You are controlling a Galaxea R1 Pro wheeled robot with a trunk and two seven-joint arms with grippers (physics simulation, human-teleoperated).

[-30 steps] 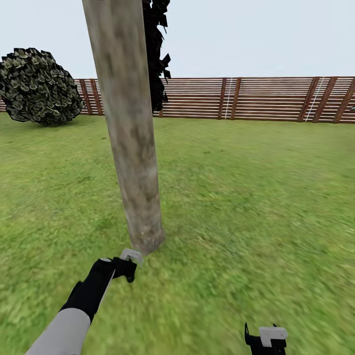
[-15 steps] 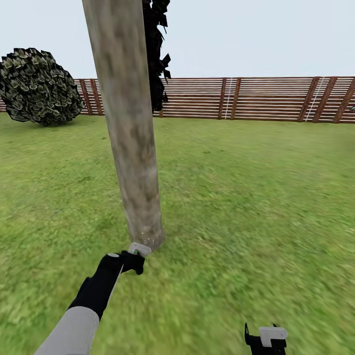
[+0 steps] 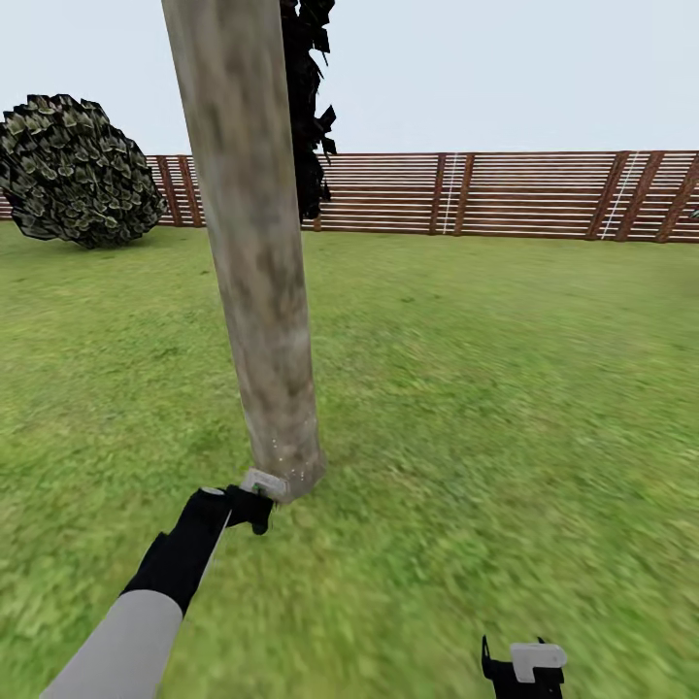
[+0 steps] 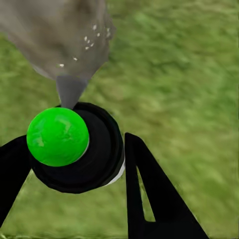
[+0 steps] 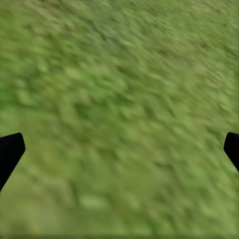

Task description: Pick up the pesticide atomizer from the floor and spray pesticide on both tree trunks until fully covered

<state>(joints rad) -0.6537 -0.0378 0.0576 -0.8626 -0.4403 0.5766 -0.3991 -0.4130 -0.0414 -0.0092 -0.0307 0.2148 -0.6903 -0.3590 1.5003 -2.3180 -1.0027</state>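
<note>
Shifted back toward 9 o'clock since a moment ago, left gripper (image 3: 254, 505) clamped on black green-capped atomizer (image 4: 74, 147) at mottled grey-brown trunk (image 3: 257, 252) base; sweep upward; right gripper (image 3: 522, 670) spread, idle.

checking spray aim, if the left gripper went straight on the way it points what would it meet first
Probably the base of the tree trunk: the left gripper, shut on the atomizer, points its nozzle right at the bark, apparently very close. Exact gap is unclear.
</note>
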